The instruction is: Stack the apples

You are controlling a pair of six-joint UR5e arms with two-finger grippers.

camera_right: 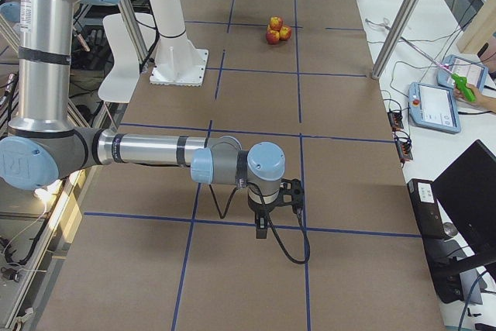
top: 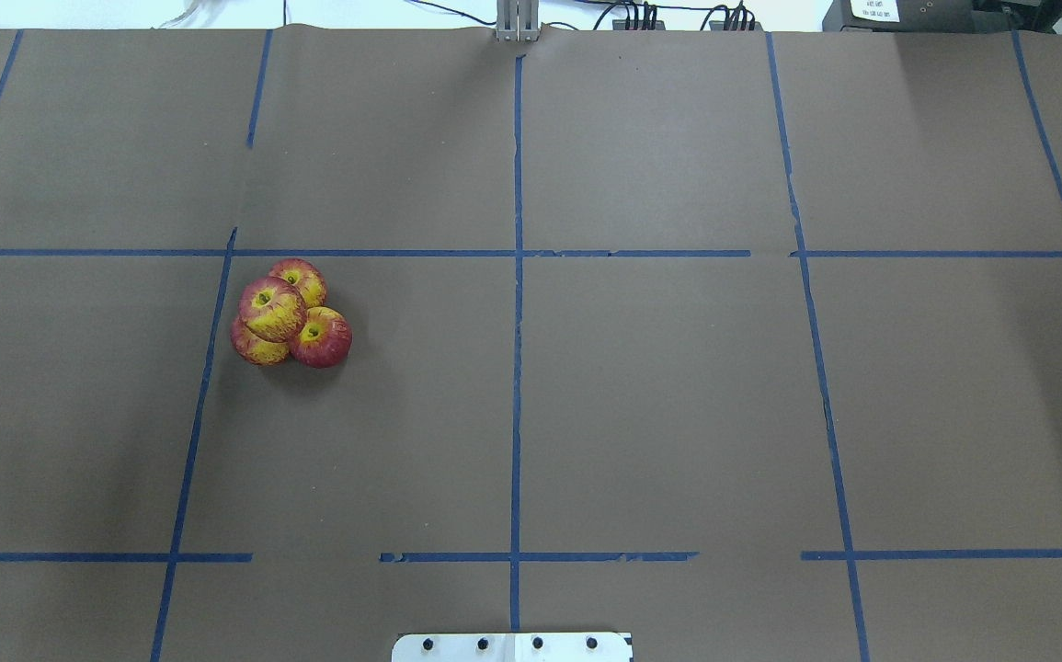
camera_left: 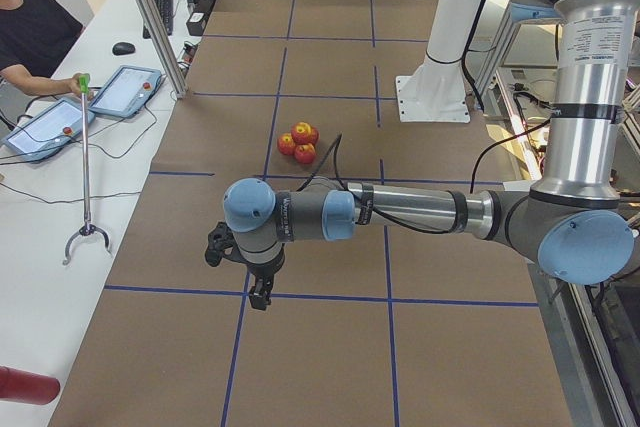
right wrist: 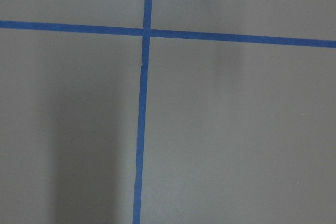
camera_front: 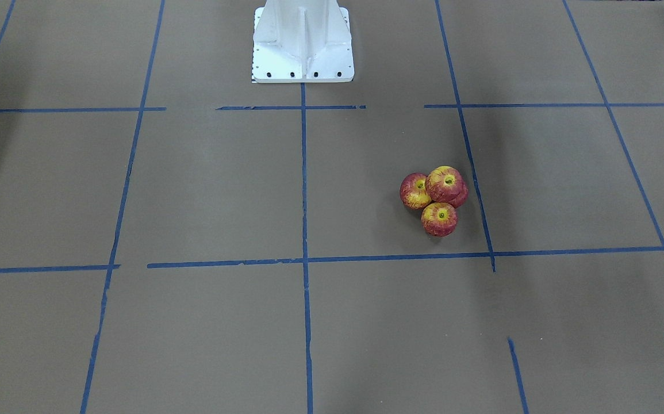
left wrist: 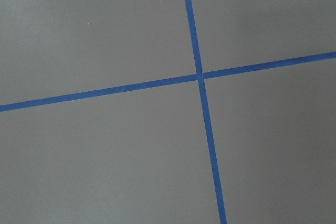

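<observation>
Several red and yellow apples [top: 291,317] sit bunched together on the brown paper, on my left half of the table. One apple [top: 271,308] rests on top of the others; it also shows in the front-facing view [camera_front: 445,183]. The pile shows small in the left view [camera_left: 300,140] and in the right view [camera_right: 276,29]. My left gripper [camera_left: 258,292] hangs over a tape crossing, well away from the apples; I cannot tell whether it is open or shut. My right gripper [camera_right: 263,226] hangs far from them; I cannot tell its state either. Both wrist views show only paper and tape.
The white robot base [camera_front: 303,46] stands at the table's robot side. Blue tape lines [top: 517,368] grid the paper. An operator [camera_left: 30,37] at the side bench holds a grabber stick [camera_left: 85,167], next to tablets [camera_left: 125,90] and a metal post [camera_left: 150,17].
</observation>
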